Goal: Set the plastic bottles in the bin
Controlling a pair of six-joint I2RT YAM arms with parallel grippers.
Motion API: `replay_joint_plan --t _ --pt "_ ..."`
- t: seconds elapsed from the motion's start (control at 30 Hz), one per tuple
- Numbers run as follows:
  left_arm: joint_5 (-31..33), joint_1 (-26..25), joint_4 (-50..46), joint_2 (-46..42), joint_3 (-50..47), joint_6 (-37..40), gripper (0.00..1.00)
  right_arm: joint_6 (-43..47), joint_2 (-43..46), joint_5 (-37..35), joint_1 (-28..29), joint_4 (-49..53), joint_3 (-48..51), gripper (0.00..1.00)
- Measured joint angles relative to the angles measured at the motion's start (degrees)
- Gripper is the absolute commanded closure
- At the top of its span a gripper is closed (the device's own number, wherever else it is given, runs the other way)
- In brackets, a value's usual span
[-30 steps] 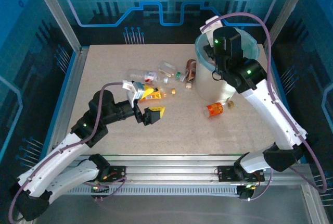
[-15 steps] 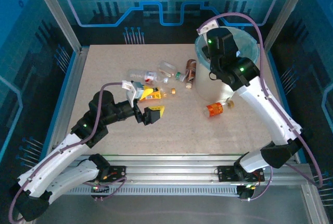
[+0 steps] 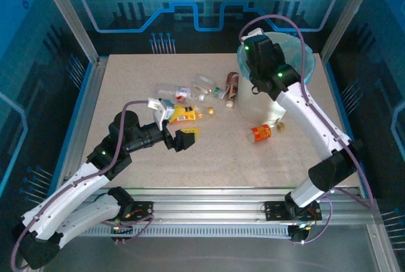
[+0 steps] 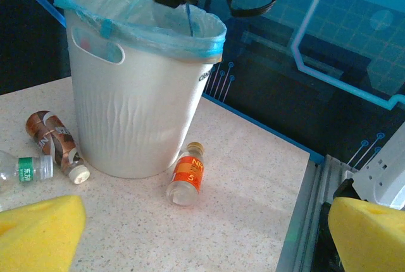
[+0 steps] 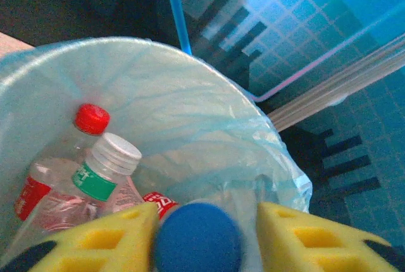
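Lowered since a second ago, my right pincer (image 5: 205,234) hangs over the bin (image 5: 209,114), its yellow pads (image 5: 120,237) partly apart around a blue-capped bottle (image 5: 197,240); whether they grip it I cannot tell. A red-capped bottle (image 5: 92,119) and a white-capped bottle (image 5: 112,153) lie inside. An orange-labelled bottle (image 4: 188,176) lies on the table (image 4: 253,183) just beside the bin.

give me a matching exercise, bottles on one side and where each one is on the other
1 orange-label bottle
2 brown bottle
3 red-capped bottle
4 blue-capped bottle

a inside the bin
b on the table, left of the bin
c between the fingers of the right gripper
d on the table, near side of the bin

Pairs: 1-d, 2-b, 3-a, 4-c
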State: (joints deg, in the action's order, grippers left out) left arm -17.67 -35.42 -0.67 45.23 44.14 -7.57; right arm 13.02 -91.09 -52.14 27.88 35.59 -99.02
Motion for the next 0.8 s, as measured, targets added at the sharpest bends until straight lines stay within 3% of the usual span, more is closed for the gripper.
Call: replay_joint_plan --t 0.1,0.5,0.67,0.8 --pt "0.48 0.00 -0.13 0.02 0.00 0.02 0.01 -1.55 -1.57 -0.20 -1.88 0.15 0.00 0.18" --pt "4.55 -0.55 -1.46 9.46 0.52 -0.07 0.01 -7.45 -3.37 3.23 -3.08 5.05 -0.96 0.16" --pt "6.78 -4.04 -1.57 15.23 1.49 -0.09 0.01 -11.34 0.28 8.92 -3.06 8.02 -0.96 0.16" --pt "9.27 -8.85 -1.05 23.26 5.27 0.02 0.01 -14.62 8.07 14.78 -1.66 8.92 0.59 0.16"
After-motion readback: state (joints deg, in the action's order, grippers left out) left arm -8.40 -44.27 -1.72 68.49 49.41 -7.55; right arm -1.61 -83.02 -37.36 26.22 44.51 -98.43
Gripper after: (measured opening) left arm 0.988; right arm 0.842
